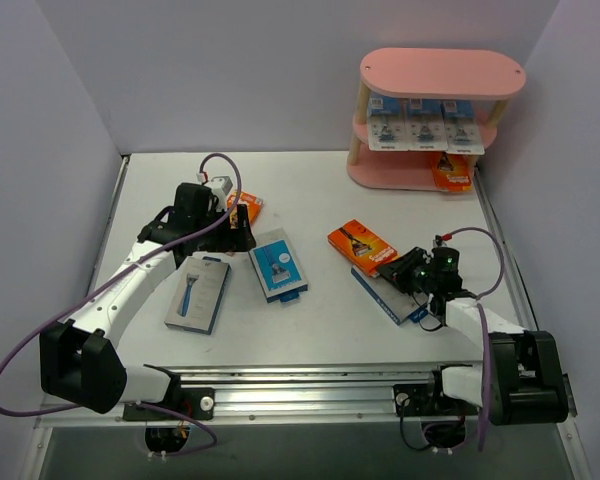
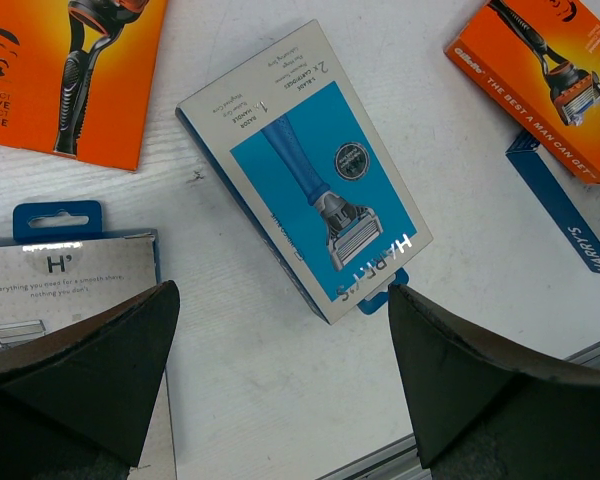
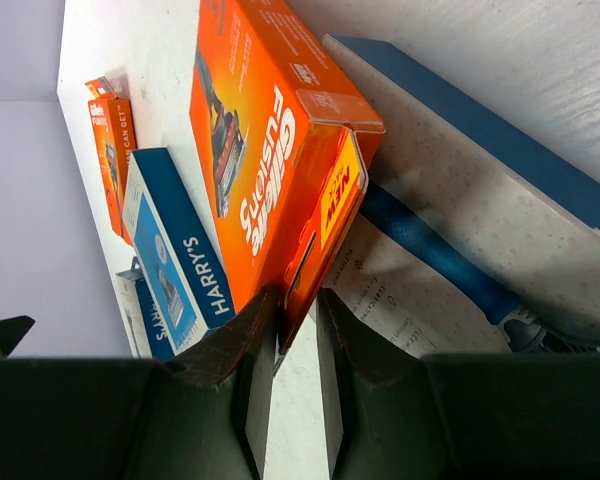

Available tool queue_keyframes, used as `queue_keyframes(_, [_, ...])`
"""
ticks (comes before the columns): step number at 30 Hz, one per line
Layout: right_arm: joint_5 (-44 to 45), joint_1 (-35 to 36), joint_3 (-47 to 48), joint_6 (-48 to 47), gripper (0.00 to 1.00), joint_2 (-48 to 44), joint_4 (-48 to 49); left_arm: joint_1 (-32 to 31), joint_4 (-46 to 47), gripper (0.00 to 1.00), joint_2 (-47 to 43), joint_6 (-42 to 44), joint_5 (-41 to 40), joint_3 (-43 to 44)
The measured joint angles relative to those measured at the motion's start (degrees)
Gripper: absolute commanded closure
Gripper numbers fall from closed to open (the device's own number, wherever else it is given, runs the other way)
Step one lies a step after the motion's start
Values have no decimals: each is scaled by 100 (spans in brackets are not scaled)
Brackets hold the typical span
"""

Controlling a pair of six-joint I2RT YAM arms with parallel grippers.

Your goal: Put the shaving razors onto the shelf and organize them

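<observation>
Your right claw pinches an end flap of the orange box, which rests on a blue box. Your left claw hangs wide open over a second blue box; the shelf holds 4 packs.

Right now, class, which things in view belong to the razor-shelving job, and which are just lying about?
Belongs to the job: pink shelf; blister cards and orange pack on it; orange Gillette box, pinched by the right gripper; Harry's boxes; small orange pack; open left gripper.
Just lying about: purple cables; metal rail.
</observation>
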Motion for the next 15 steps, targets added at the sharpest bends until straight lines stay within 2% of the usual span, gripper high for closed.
queue_keyframes(6, [-70,0,15,22,93,203,166,0,0,6,11,0,0,0])
queue_keyframes(8, [-87,-4,44,39,99,249,201,0,0,6,15,0,0,0])
queue_keyframes(15, [-149,-35,221,85,100,433,334,0,0,6,15,0,11,0])
